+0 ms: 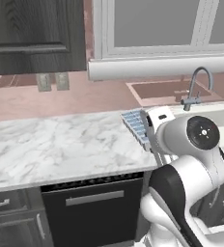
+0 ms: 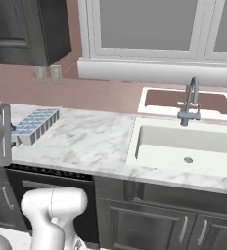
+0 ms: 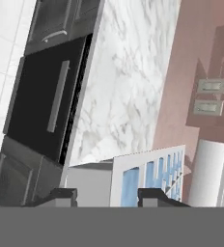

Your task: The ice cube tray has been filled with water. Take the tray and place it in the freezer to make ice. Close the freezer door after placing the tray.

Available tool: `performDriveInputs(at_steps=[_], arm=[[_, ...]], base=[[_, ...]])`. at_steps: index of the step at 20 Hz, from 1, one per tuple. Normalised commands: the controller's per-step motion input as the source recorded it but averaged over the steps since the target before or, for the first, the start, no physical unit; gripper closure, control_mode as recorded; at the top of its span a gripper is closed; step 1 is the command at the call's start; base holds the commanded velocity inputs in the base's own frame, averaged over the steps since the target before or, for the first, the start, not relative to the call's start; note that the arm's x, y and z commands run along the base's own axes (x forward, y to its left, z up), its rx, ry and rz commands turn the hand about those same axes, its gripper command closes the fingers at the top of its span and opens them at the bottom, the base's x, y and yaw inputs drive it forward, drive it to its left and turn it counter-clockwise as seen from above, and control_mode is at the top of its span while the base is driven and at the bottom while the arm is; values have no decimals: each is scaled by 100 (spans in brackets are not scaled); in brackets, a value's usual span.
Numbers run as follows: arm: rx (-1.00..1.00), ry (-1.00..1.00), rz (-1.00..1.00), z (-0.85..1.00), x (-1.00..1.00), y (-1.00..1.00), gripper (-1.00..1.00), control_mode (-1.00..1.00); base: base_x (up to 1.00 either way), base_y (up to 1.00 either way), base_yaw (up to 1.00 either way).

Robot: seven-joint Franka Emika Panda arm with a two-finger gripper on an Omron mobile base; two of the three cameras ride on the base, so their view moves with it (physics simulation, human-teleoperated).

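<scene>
The ice cube tray (image 1: 134,124) is a small white tray with pale-blue cells of water (image 3: 131,185). It hangs tilted over the marble counter (image 1: 61,144), just left of the sink. My gripper (image 1: 149,132) is shut on the tray's near end. In the right base view the tray (image 2: 36,125) sits at the far left, with the gripper (image 2: 12,133) at the frame's edge. The hand view shows the tray (image 3: 147,173) standing between the two dark fingertips of the gripper (image 3: 106,195). The freezer and the freezer door are out of view.
A sink basin (image 2: 184,146) with a grey faucet (image 2: 190,105) lies to the right of the tray. A black dishwasher front (image 1: 94,207) sits under the counter. Two wall outlets (image 1: 52,81) and a dark upper cabinet (image 1: 32,34) are at the back left.
</scene>
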Motion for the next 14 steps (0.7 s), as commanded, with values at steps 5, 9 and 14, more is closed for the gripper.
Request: performDriveInputs(at_steps=[5, 9, 14], arm=[[0, 0, 0, 0, 0, 0, 100, 100], [0, 0, 0, 0, 0, 0, 100, 100], [0, 0, 0, 0, 0, 0, 100, 100]], base=[[-87, 0, -1], [-6, -1, 44], [3, 0, 92]])
